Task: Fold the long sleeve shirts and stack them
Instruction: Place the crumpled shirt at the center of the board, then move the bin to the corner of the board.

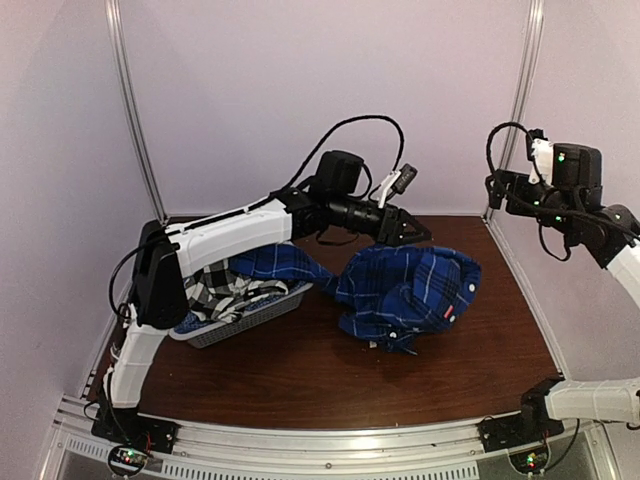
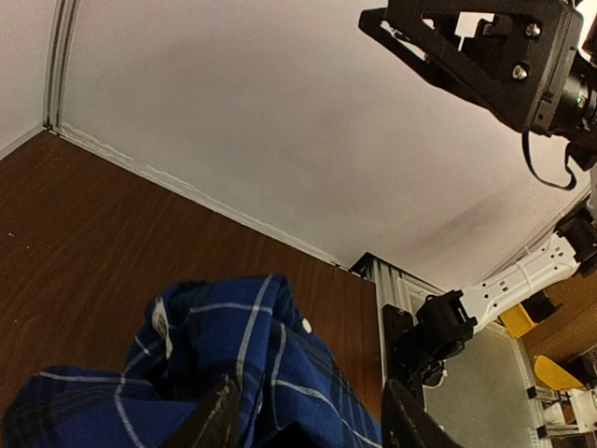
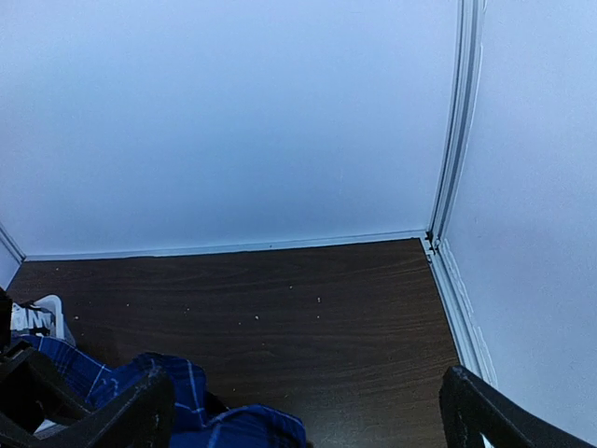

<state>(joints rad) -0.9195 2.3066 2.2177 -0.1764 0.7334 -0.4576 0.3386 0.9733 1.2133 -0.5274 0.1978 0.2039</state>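
Top view: we see the white mesh basket (image 1: 248,322) at the left centre, holding the black-and-white checked shirt (image 1: 222,290). Of the wrist views, only the right one shows part of them.
Left wrist view only: we see a white button and the folds of the blue plaid shirt (image 2: 233,364) up close.
Right wrist view only: we see the bare back corner of the table (image 3: 308,299), with blue cloth at the lower left.
Left arm: it reaches from the lower left to the frame's centre, with its forearm level.
Left gripper (image 1: 412,232): it hangs over the blue shirt's upper edge with its fingers parted. We cannot tell whether cloth touches them.
Right arm (image 1: 590,215): it is raised at the upper right, beside the wall post.
Right gripper (image 3: 312,415): its fingers are spread wide and hold nothing.
Blue shirt, axis: the crumpled heap lies at the table's centre. It runs left to right, with one end trailing over the basket's rim.
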